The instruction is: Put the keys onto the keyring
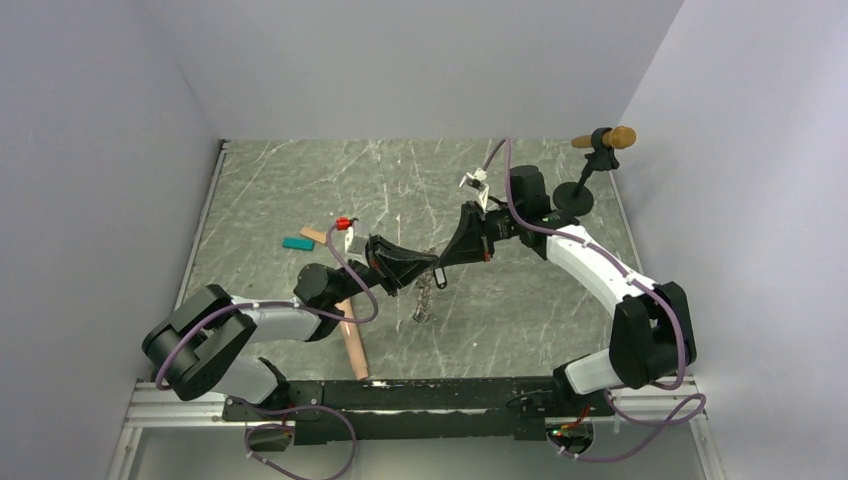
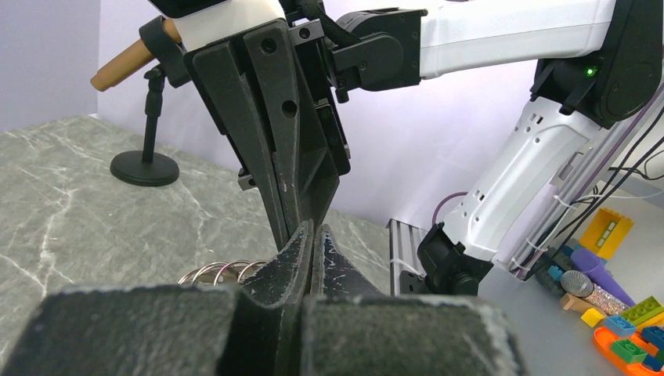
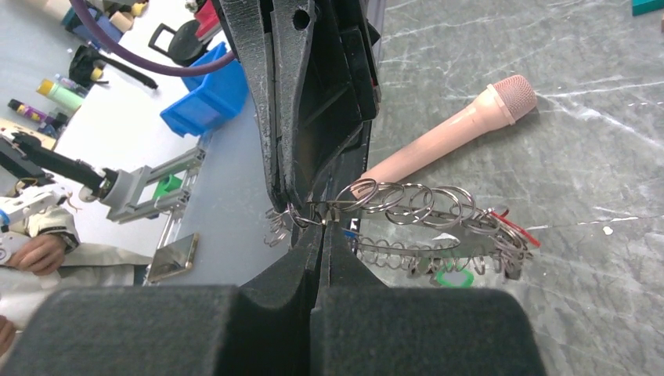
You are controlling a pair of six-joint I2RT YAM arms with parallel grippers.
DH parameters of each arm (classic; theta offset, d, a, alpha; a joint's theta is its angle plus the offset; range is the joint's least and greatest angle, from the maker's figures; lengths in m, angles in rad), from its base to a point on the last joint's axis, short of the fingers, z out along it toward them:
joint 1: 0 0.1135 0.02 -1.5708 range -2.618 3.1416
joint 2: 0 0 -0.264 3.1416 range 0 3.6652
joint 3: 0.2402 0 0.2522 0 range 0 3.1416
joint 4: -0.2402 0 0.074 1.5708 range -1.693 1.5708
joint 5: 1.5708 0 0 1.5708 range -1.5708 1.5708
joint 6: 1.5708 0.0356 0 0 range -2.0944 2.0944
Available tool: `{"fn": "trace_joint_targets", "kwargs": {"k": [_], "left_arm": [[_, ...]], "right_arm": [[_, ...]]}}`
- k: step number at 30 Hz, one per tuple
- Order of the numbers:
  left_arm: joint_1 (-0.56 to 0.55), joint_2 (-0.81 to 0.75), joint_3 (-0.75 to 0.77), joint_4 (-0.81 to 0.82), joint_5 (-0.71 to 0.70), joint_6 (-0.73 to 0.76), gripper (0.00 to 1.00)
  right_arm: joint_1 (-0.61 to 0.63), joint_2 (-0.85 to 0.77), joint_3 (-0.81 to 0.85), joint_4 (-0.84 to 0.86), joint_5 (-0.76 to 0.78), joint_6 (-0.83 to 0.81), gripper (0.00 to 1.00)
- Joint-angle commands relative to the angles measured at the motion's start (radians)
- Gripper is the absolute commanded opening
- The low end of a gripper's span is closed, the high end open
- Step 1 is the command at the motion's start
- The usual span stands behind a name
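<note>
The left gripper (image 2: 314, 235) is fully closed, its two black fingers pressed flat together. The right gripper (image 3: 322, 233) is closed the same way. The two meet tip to tip above the middle of the grey-green marble-patterned table (image 1: 300, 190). Both pinch one end of the keyring (image 3: 407, 205), a floppy chain of thin silver-grey wire loops, and that end runs into the point where the two pairs of tips meet. In the right wrist view about half a dozen overlapping round loops fan out sideways from the pinch. Under them is a tighter coil of smaller loops, and a few loose wire curls sit on the other side of the fingers. From above, the keyring hangs as a short dangling strand below the grippers, clear of the table or just reaching it; which of the two cannot be told.

The keys (image 3: 452, 276) cluster at the far, free end of the chain. There is one with a bright green plastic head, a thin red piece (image 3: 517, 229) just beside it, and flat silver metal between them; finer detail is too small to read.

Beyond the loops a peach-coloured microphone-shaped cylinder (image 3: 454, 131) lies flat on the table. Further left are a small teal rectangular block (image 1: 298, 243) and a tan rectangular block (image 1: 315, 235) just beside it. A black round-based stand holding a brown cylinder (image 1: 600, 150) is at the table's far right corner
</note>
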Motion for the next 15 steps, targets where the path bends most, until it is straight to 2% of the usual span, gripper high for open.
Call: {"fn": "trace_joint_targets", "kwargs": {"k": [1, 7, 15], "left_arm": [[-0.006, -0.012, 0.033, 0.150, 0.020, -0.008, 0.00], [-0.006, -0.049, 0.032, 0.094, -0.002, 0.035, 0.00], [0.006, -0.097, 0.022, 0.033, -0.023, 0.079, 0.00]], "right_arm": [[0.030, 0.013, 0.045, -0.005, 0.016, -0.037, 0.00], [0.046, 0.018, 0.051, -0.032, 0.023, -0.053, 0.00], [0.050, 0.019, 0.075, -0.128, 0.029, -0.167, 0.00]]}}
